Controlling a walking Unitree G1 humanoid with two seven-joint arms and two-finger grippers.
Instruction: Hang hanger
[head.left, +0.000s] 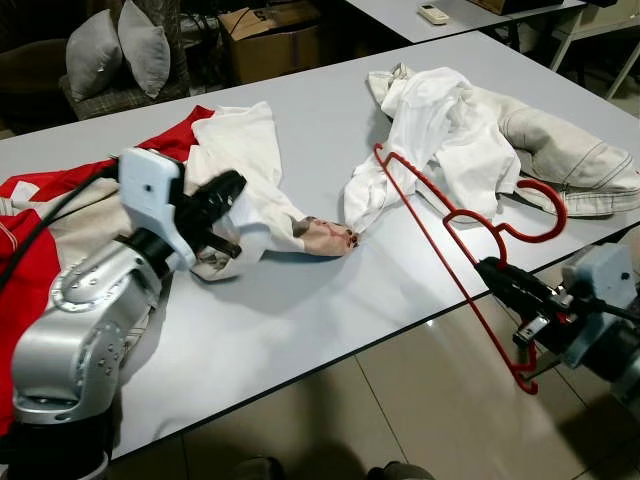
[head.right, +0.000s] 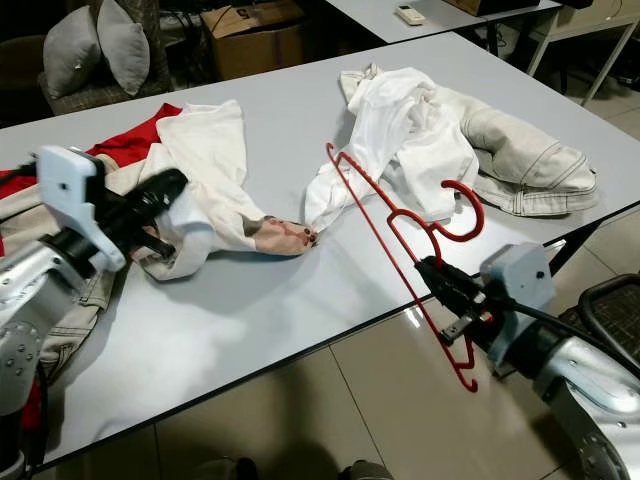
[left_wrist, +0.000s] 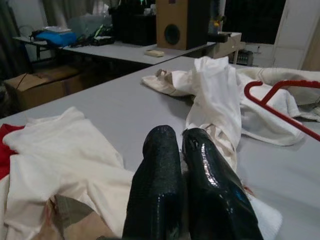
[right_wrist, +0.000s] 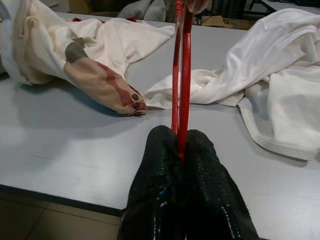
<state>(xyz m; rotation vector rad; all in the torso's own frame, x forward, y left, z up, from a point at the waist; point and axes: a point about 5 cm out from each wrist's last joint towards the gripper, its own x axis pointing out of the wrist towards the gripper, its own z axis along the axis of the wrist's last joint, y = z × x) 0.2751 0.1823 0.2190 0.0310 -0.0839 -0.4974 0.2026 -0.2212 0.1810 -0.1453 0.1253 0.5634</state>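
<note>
— Gripping what? 
— Right gripper (head.right: 432, 268) is clamped on the red hanger (head.right: 398, 232), tilted off the table (head.right: 260, 310) edge; left gripper (head.left: 228, 190), fingers together, hovers over the white shirt (head.left: 245, 165).
— Risk?
— Hanger could twist loose in that thin pinch

silver arms (head.left: 80, 320), black claws (left_wrist: 185, 195) — textured

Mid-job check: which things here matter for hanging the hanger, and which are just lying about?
In play:
- red hanger, clamped in the right gripper
- white shirt its far end is held in front of

Lying about:
- beige trousers
- cream garment under the left gripper
- red cloth
- cardboard box
</note>
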